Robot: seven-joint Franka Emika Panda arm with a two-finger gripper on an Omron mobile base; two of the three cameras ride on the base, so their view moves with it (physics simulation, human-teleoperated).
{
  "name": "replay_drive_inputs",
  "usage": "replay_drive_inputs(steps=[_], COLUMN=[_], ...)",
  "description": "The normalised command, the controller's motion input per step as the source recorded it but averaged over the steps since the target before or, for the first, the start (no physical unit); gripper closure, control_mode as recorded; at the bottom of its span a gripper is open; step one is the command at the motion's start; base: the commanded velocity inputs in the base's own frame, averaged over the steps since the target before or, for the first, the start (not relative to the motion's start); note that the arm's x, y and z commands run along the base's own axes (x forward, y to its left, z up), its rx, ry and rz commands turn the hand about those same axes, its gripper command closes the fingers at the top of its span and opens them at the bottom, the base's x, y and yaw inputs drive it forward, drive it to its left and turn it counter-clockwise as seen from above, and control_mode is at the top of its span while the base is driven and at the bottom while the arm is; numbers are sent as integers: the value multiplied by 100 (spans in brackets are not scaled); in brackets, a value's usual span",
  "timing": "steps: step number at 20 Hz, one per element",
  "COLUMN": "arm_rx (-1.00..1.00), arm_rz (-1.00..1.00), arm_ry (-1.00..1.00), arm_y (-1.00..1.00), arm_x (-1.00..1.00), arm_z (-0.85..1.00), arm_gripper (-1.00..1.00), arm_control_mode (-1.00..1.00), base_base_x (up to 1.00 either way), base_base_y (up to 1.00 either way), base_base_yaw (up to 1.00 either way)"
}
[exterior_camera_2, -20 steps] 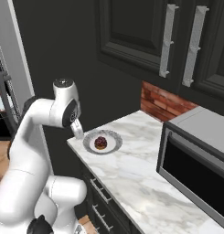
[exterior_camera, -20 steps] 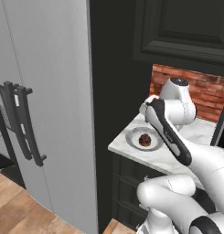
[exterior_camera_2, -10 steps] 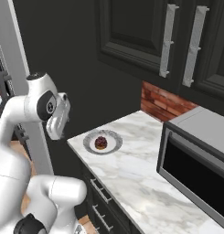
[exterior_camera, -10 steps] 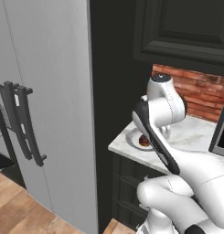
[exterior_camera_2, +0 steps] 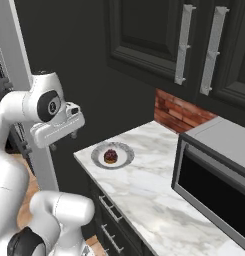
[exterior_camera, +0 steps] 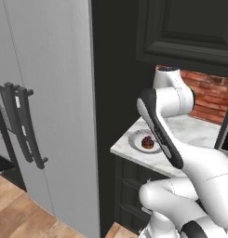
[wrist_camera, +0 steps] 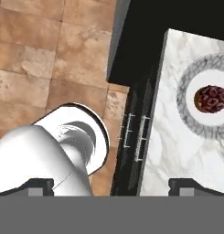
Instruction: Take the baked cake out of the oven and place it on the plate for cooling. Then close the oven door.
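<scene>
While the gripper [exterior_camera_2: 64,141] is hanging off the counter's [exterior_camera_2: 159,195] left end, out over the wood floor [wrist_camera: 49,55], its fingers [exterior_camera_2: 73,134] are standing spread wide and holding nothing. In the hand view the two dark tips are sitting far apart at the bottom edge, one over the robot's own white arm and one over the marble.

Cake [exterior_camera_2: 110,156] is sitting at the centre of the plate [exterior_camera_2: 100,151], dark brown with a reddish top. Plate is resting near the counter's left front corner, just inside the edge; in the hand view cake [wrist_camera: 211,98] and plate [wrist_camera: 189,107] are lying well apart from either fingertip.

Microwave [exterior_camera_2: 214,175] is occupying the counter's right end, well apart from the plate. Brick backsplash [exterior_camera_2: 181,111] is running along the counter's back edge.
</scene>
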Motion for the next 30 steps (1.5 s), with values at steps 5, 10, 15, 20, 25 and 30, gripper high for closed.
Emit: replay_drive_inputs(steps=[5,10,15,20,25,30], arm_rx=[17,5,2,0,0,0], arm_rz=[-64,-47,-5,0,0,0], arm_ry=[-19,-13,4,-1,0,0], arm_y=[32,29,0,0,0,0], arm_x=[-83,-34,3,-1,0,0], arm_z=[0,0,0,0,0,0], arm_gripper=[-100,-100,-100,-100,-100,-100], arm_control_mode=[-100,-100,-100,100,100,100], base_base_x=[0,0,0,-55,-100,-19], base_base_y=[0,0,0,1,72,100], base_base_yaw=[0,0,0,-1,-1,0])
